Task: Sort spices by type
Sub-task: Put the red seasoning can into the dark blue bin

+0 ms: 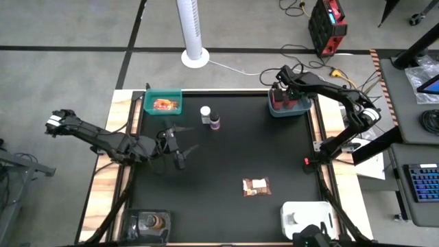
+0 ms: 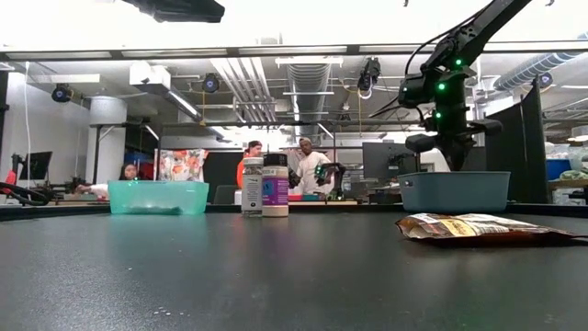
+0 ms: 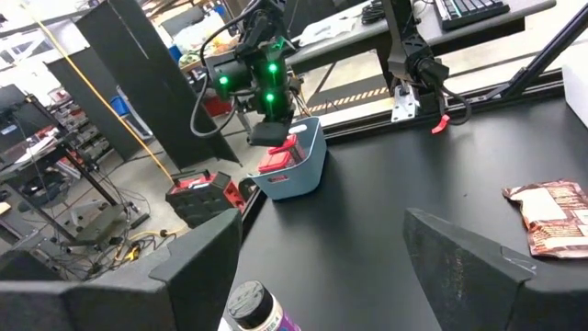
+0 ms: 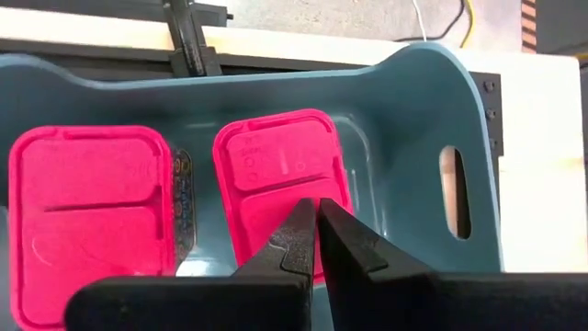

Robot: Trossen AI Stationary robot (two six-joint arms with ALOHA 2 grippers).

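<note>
Looks like the red-box step is wrapping up: right tool (image 4: 315, 213) hangs clenched and empty over the blue-grey bin (image 1: 288, 110) at the table's far right corner. Only its wrist view shows both red boxes (image 4: 92, 221) inside, side by side. Next pick is probably the bottles (image 1: 209, 116) or brown packet (image 1: 256, 186); left tool (image 1: 180, 147), released, is near the bottles.

Both arms (image 1: 103, 139) are dark, jointed and slim, with white bands, black cables, green lights glowing on the right wrist (image 2: 441, 78).
</note>
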